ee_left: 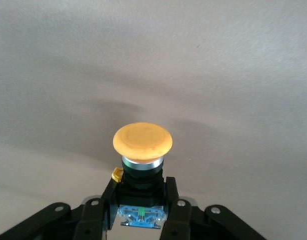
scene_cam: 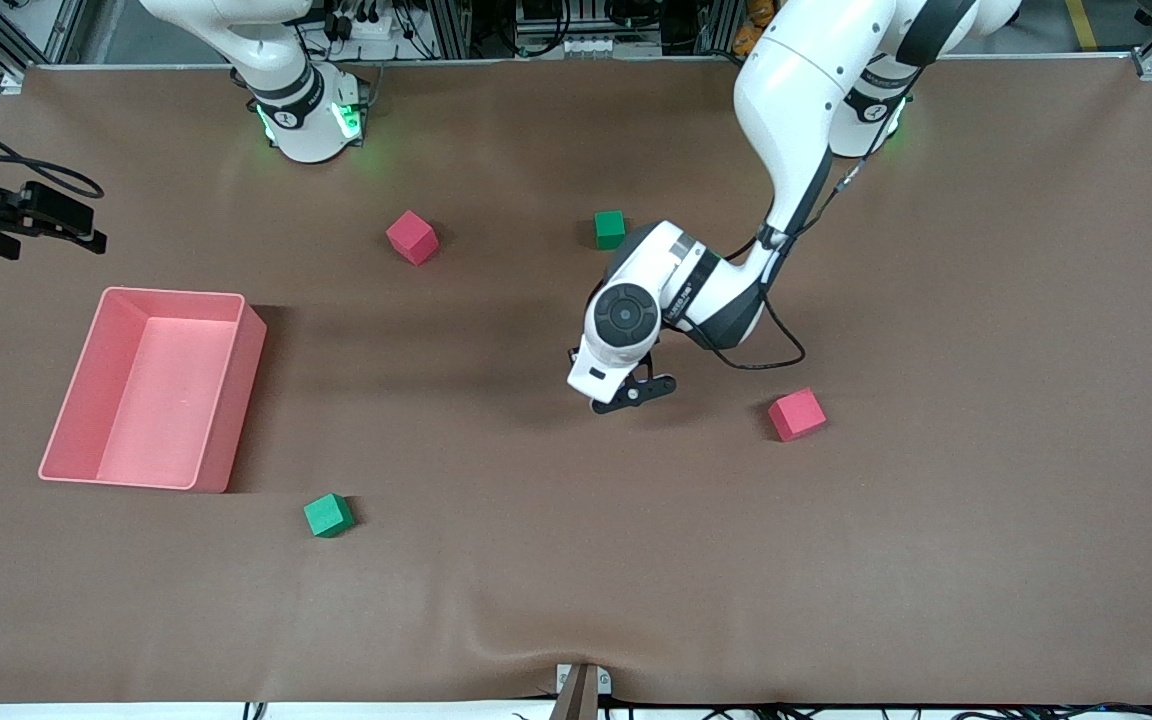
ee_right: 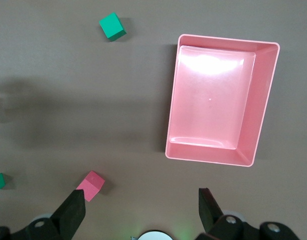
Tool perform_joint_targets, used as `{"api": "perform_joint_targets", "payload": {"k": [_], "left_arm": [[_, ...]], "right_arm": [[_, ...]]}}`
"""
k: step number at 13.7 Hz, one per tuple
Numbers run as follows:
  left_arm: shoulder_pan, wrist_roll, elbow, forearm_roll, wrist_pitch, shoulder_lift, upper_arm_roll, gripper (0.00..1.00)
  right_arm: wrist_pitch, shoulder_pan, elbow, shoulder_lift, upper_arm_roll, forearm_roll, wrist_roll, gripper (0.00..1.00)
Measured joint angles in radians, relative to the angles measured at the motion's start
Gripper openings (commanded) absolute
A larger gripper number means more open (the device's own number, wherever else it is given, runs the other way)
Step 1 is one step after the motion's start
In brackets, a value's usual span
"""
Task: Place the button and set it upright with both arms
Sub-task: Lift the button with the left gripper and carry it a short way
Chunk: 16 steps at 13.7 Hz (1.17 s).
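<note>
The left hand (ee_left: 142, 220) hangs over the middle of the brown bench (scene_cam: 936, 560), its black fingers (ee_left: 176, 212) pinching the dark body of the push-button (ee_left: 142, 150). The button's round orange cap points away from the wrist, with a silver collar under it and a bluish end tucked between the fingers. From the front camera the button itself is hidden under the left arm's white wrist; only the hand's black tip (scene_cam: 636, 392) shows, low over the cloth.

The right hand (ee_right: 141, 210) waits high above the right arm's end of the bench, its fingers spread wide with nothing between them. It looks down on the pink bin (scene_cam: 151, 385), which sits at that same end.

Four cubes lie scattered. One pink-red cube (scene_cam: 412, 237) and one green cube (scene_cam: 610, 229) sit toward the robots' bases. Another pink-red cube (scene_cam: 797, 414) lies just beside the left hand, toward the left arm's end. The second green cube (scene_cam: 328, 515) is nearer the front camera than the bin, close to its corner.
</note>
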Motion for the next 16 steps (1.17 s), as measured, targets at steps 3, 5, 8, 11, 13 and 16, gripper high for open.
{"api": "perform_joint_targets", "payload": {"k": [3, 5, 8, 11, 13, 16], "left_arm": [[-0.014, -0.085, 0.017, 0.061, 0.001, -0.007, 0.001, 0.02], [-0.016, -0.107, 0.029, 0.081, 0.001, -0.010, 0.002, 0.02], [-0.020, -0.184, 0.033, 0.178, 0.001, -0.027, 0.007, 0.00], [-0.066, -0.352, 0.033, 0.384, 0.001, -0.036, 0.006, 0.02], [-0.096, -0.448, 0.032, 0.458, 0.001, -0.036, 0.007, 0.07], [-0.130, -0.644, 0.036, 0.536, 0.002, -0.036, 0.013, 0.07]], "right_arm": [[0.004, 0.000, 0.000, 0.000, 0.000, 0.000, 0.000, 1.00], [0.005, 0.000, 0.000, 0.000, 0.001, 0.000, 0.000, 1.00], [0.021, 0.000, 0.000, 0.001, 0.001, 0.001, 0.000, 1.00], [0.029, 0.000, 0.000, 0.013, 0.001, 0.001, 0.000, 1.00], [0.033, 0.000, 0.000, 0.019, 0.001, 0.001, 0.000, 1.00], [0.035, 0.000, 0.000, 0.021, 0.001, 0.001, 0.000, 1.00]]}}
